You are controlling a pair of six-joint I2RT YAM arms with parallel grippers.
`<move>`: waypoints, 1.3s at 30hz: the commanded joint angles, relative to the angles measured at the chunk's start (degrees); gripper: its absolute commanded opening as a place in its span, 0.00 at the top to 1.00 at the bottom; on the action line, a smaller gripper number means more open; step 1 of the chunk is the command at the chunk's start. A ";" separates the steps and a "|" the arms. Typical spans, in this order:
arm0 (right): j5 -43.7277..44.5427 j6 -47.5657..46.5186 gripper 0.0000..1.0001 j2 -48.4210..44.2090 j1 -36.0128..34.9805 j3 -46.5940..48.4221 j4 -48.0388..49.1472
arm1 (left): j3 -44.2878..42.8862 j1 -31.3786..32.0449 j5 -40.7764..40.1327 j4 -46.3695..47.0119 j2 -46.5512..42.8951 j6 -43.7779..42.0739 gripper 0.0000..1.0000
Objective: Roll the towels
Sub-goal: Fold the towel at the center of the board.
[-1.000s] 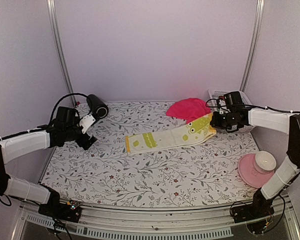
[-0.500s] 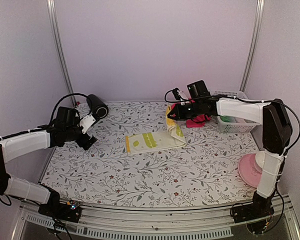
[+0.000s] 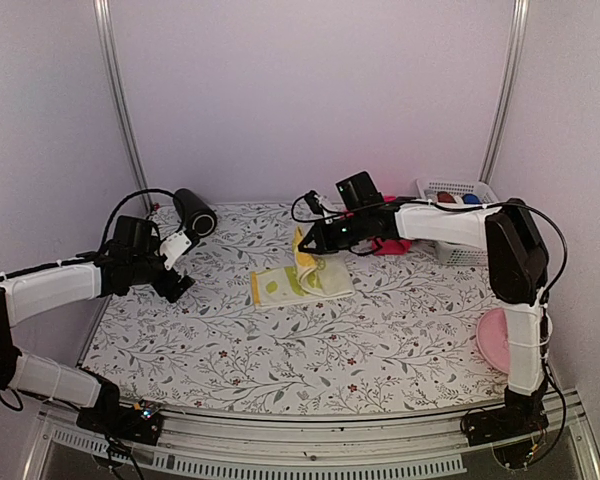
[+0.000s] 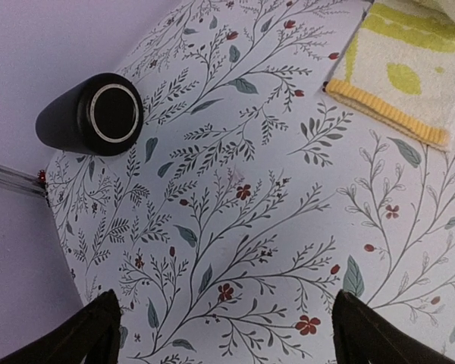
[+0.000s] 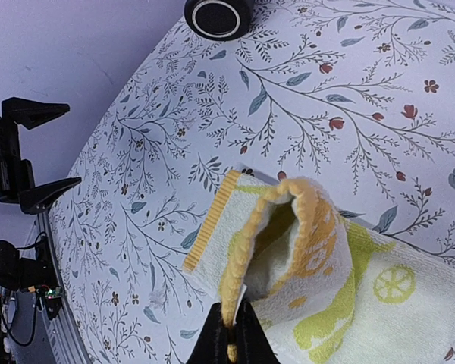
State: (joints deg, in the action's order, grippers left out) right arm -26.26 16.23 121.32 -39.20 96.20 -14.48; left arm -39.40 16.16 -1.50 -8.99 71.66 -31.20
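Note:
A pale yellow towel [image 3: 285,283] with green prints lies in the middle of the table, its right end lifted and doubled back over itself. My right gripper [image 3: 306,246] is shut on that lifted yellow hem, seen close in the right wrist view, where the gripper [image 5: 232,334] pinches the towel [image 5: 318,250] well above its lower layer. A hot pink towel [image 3: 390,244] lies behind the right arm. My left gripper [image 3: 183,264] hovers open over bare table at the left; in its own view the gripper [image 4: 227,334] holds nothing and the towel's corner [image 4: 402,76] lies at the upper right.
A black cylinder [image 3: 194,211] lies on its side at the back left, near the left gripper. A white basket [image 3: 458,190] at the back right holds a red roll and a blue roll. A pink plate [image 3: 492,345] sits at the front right, partly behind the right arm.
The right gripper has carried the towel's right end leftward across the table, folding the towel over itself. The pink towel stayed back near the basket. The left arm has not moved.

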 commanded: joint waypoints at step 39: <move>-10.47 -4.61 0.98 0.67 -0.05 -1.01 3.11 | 0.61 -0.50 0.97 1.45 0.92 1.13 0.03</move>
State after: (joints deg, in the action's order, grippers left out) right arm -34.81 13.28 126.08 -40.23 96.60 -11.55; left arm -39.38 16.05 -0.71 -8.75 72.03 -30.79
